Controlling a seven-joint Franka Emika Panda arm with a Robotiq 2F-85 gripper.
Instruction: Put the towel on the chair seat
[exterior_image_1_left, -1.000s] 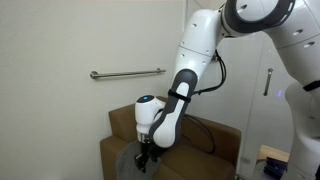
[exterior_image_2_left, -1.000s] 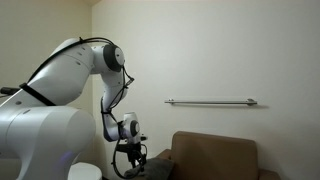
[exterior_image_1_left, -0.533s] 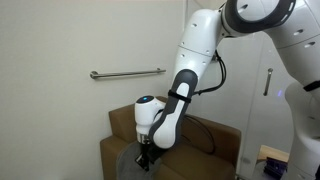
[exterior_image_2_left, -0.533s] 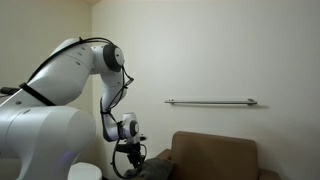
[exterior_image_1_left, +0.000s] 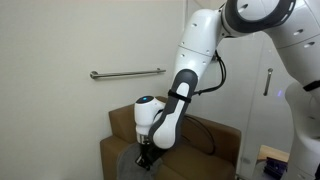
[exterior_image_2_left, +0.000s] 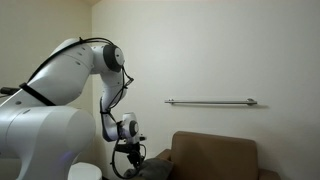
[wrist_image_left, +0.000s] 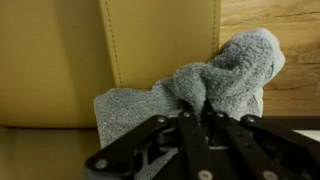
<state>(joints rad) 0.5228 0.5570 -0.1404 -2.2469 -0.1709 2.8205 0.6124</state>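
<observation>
The grey towel (wrist_image_left: 228, 72) lies bunched against the tan upholstery of the chair (wrist_image_left: 160, 40). My gripper (wrist_image_left: 197, 112) is shut, and a fold of the towel is pinched between its black fingers. In both exterior views the arm reaches down to the brown chair (exterior_image_1_left: 215, 135) (exterior_image_2_left: 215, 155). There the gripper (exterior_image_1_left: 146, 157) (exterior_image_2_left: 135, 160) sits low at the chair's front edge on the grey towel (exterior_image_1_left: 128, 166). The chair seat is mostly hidden below the frame edge.
A metal rail (exterior_image_1_left: 128, 73) (exterior_image_2_left: 212, 102) is fixed to the wall above the chair. A white door with a handle (exterior_image_1_left: 268, 80) stands behind the arm. A wood panel (wrist_image_left: 272, 15) shows beside the cushion. A white round object (exterior_image_2_left: 85, 172) sits near the robot base.
The jaws have shut on the towel's fold. The arm has hardly moved.
</observation>
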